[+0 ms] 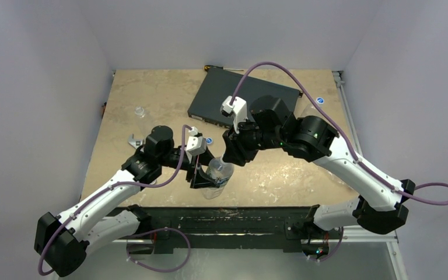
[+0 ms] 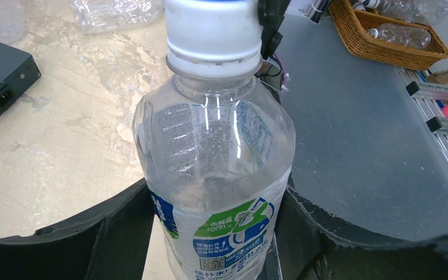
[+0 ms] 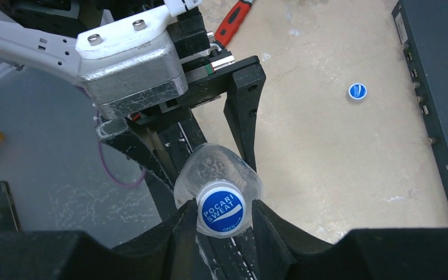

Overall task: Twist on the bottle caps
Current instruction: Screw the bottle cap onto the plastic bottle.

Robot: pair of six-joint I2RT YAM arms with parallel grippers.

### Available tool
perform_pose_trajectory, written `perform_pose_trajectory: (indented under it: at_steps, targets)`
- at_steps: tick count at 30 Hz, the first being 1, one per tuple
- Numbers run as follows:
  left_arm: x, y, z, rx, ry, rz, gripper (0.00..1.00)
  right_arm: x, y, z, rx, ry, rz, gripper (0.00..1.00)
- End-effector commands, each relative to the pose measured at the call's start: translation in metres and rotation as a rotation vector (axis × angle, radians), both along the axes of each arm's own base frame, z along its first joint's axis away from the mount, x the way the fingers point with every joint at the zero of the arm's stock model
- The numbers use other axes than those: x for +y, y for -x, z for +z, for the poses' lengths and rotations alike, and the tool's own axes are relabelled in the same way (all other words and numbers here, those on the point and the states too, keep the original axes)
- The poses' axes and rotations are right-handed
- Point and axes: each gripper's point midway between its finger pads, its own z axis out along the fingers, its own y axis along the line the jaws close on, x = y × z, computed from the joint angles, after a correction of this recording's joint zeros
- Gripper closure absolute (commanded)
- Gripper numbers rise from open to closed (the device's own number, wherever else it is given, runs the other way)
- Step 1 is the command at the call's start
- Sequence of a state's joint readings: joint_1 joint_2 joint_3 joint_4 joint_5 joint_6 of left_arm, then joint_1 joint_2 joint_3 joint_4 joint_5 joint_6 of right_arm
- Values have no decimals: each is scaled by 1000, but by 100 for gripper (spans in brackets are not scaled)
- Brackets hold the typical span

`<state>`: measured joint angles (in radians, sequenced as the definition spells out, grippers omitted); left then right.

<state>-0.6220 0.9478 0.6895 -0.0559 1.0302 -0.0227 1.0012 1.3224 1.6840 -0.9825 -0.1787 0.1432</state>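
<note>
A clear bottle (image 1: 217,175) with a blue-white-green label is held tilted above the table's front edge. My left gripper (image 1: 207,178) is shut on its body; in the left wrist view both black fingers press the labelled part of the bottle (image 2: 216,157), left gripper (image 2: 216,233). A blue and white bottle cap (image 3: 221,209) sits on the neck and also shows in the left wrist view (image 2: 213,32). My right gripper (image 1: 228,157) comes from above and is closing on this cap, right gripper (image 3: 221,213). A loose cap (image 3: 357,91) lies on the table, also seen from the top (image 1: 209,140).
A flat black box (image 1: 242,99) lies at the back centre. A capped clear bottle stands right of it. A small clear bottle (image 1: 140,111) stands at the back left. A red-handled wrench (image 3: 233,20) lies behind the left arm. A wicker basket (image 2: 394,35) holds bottles beyond the table.
</note>
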Motion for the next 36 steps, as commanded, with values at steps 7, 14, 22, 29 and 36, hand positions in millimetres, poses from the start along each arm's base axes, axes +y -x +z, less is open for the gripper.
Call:
perform_pose_trajectory:
  at_steps: [7,14,22,29,36]
  targets:
    - [0,0,17,-43,31,-24,100,2,8,6,-7,-4,62,52]
    - [-1,-6,19,-63,32,9,100,2,5,4,4,4,41,65]
    - [12,-87,50,-267,76,470,100,7,-20,-10,103,42,-194,90]
    - [52,-152,102,-497,196,901,100,9,-68,-40,279,75,-478,96]
    - [55,-175,125,-666,215,1095,100,33,-107,-63,365,33,-613,97]
